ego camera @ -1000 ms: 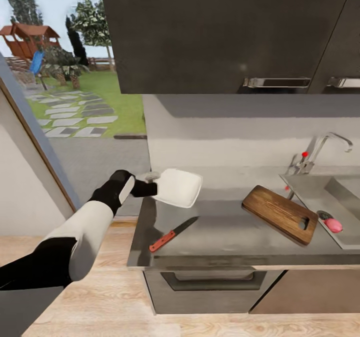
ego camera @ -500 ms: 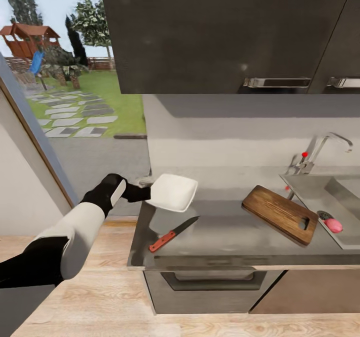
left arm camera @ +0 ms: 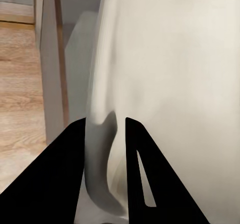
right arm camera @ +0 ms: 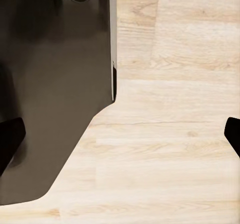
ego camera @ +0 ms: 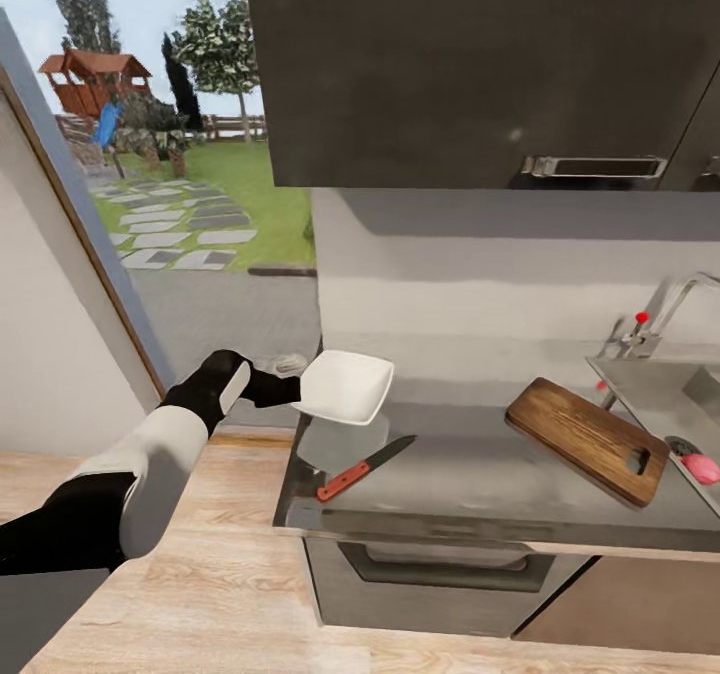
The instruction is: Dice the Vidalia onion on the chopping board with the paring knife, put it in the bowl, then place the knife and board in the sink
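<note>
My left gripper [ego camera: 292, 387] is shut on the rim of the white bowl [ego camera: 345, 386], holding it just above the left end of the countertop [ego camera: 470, 484]. In the left wrist view the bowl's rim [left arm camera: 102, 134] sits pinched between the black fingers [left arm camera: 70, 174]. The paring knife [ego camera: 365, 467] lies flat near the counter's front left. The chopping board [ego camera: 588, 439] lies at an angle beside the sink [ego camera: 660, 394]. The Vidalia onion [ego camera: 702, 468] rests in the basin at the picture's right edge. My right gripper [right arm camera: 120, 136] hangs open over the wood floor, nothing between its fingers.
Dark upper cabinets [ego camera: 480, 64] hang over the counter. The chrome tap [ego camera: 655, 319] with a red dot stands behind the sink. A grey drawer front [ego camera: 440, 574] is below the counter. A glass door [ego camera: 150, 204] to the garden lies to the left.
The whole view has shifted, so the camera moved. My left gripper has drawn the bowl a little toward the counter's left end and lowered it slightly. Knife, board and onion lie as before.
</note>
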### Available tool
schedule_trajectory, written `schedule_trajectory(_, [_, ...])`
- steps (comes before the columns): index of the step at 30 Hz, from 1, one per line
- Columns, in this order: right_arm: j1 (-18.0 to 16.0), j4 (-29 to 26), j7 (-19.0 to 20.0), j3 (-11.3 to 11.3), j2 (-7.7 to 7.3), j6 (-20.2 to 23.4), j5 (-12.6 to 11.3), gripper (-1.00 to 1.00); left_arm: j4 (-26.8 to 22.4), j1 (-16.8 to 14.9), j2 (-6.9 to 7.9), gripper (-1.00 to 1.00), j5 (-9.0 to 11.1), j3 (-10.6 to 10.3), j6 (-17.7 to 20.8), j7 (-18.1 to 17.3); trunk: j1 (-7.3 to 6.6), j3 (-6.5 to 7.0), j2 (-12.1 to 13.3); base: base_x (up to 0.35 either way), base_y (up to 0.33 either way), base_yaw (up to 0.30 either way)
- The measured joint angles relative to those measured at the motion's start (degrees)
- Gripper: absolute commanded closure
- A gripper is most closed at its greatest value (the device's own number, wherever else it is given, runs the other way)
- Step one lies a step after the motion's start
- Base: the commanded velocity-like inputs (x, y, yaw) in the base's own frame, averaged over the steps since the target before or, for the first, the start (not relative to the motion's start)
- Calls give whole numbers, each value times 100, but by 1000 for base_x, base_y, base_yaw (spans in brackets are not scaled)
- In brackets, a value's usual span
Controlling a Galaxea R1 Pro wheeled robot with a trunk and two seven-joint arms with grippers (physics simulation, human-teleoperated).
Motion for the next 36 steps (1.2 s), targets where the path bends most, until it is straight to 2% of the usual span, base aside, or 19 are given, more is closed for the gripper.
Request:
schedule_trajectory(6, [0, -2, 0, 0, 0, 0, 0, -100, 0, -2, -12, 100, 0, 240, 3, 5, 0, 0, 0, 0, 0, 15])
schedule_trajectory(9, [0, -1, 0, 0, 0, 0, 0, -100, 0, -2, -13, 100, -2, 297, 2, 4, 0, 0, 0, 0, -16, 12])
schedule_trajectory(17, [0, -2, -3, 0, 0, -1, 0, -100, -1, 0, -16, 100, -2, 311, 2, -4, 0, 0, 0, 0, -231, 43])
schedule_trajectory(26, [-1, 0, -2, 0, 0, -2, 0, -100, 2, 0, -12, 100, -2, 320, 4, -3, 0, 0, 1, 0, -283, 244])
schedule_trajectory(31, [-1, 3, 0, 0, 0, -1, 0, -100, 5, 0, -12, 100, -4, 327, 4, 1, 0, 0, 0, 0, -90, 268])
schedule_trajectory(36, [0, -1, 0, 0, 0, 0, 0, -100, 20, -2, -14, 100, -4, 329, 2, -3, 0, 0, 0, 0, -8, 44])
